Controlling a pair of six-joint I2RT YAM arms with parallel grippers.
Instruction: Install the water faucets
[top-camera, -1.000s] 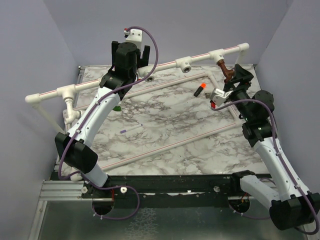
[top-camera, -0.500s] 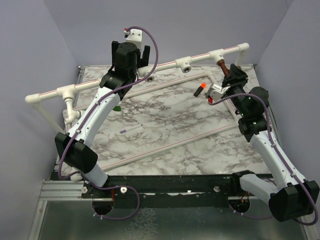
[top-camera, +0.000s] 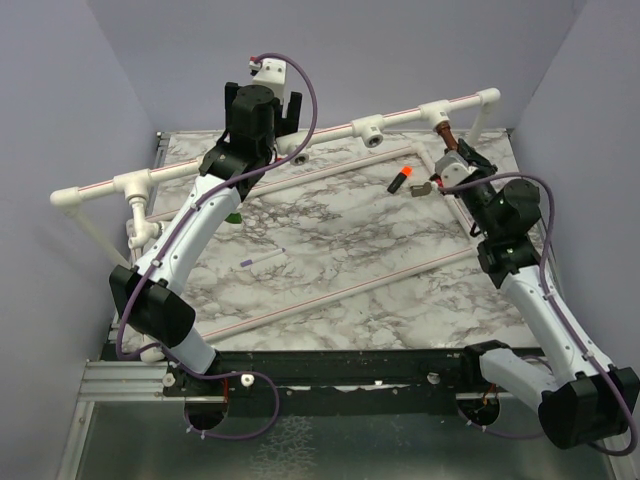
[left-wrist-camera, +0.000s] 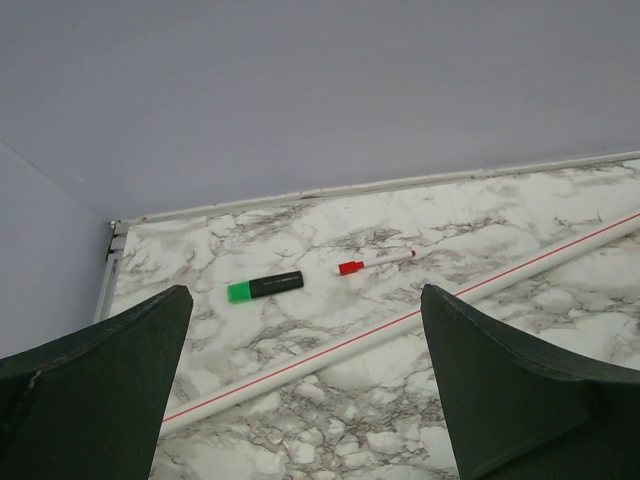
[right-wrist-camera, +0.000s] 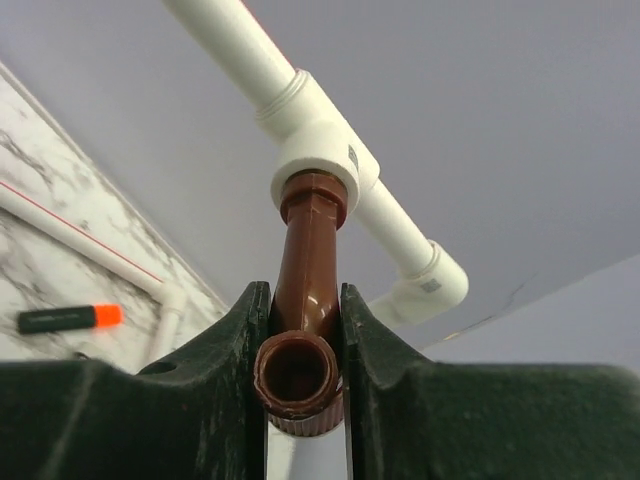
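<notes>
Your right gripper (right-wrist-camera: 300, 335) has swung in under the right end of the raised white pipe rail (top-camera: 175, 172) and drawn its jaws together since the earlier view, while your left arm has not shifted. Reading along the rail from its left end, a white faucet (top-camera: 141, 228) hangs below the first tee (top-camera: 133, 183). Your left gripper (left-wrist-camera: 305, 295) hovers near the rail's middle stretch, fingers spread wide with nothing between them. A scrap of green (top-camera: 233, 215) shows in front of the rail, under the left arm. The next tee (top-camera: 372, 128) faces you with an empty socket. Under the last tee (right-wrist-camera: 318, 165) the dark reddish-brown faucet (right-wrist-camera: 305, 255) stands with its upper end at the socket, and your right fingers are clamped on both sides of its spout. You look to be at the screwing-in step for that faucet. The next move calls for a wrist turn about the faucet's axis, kept square to the rail so the thread does not cross. How deep the thread sits is hidden inside the tee, and you cannot tell whether the green scrap is a faucet.
</notes>
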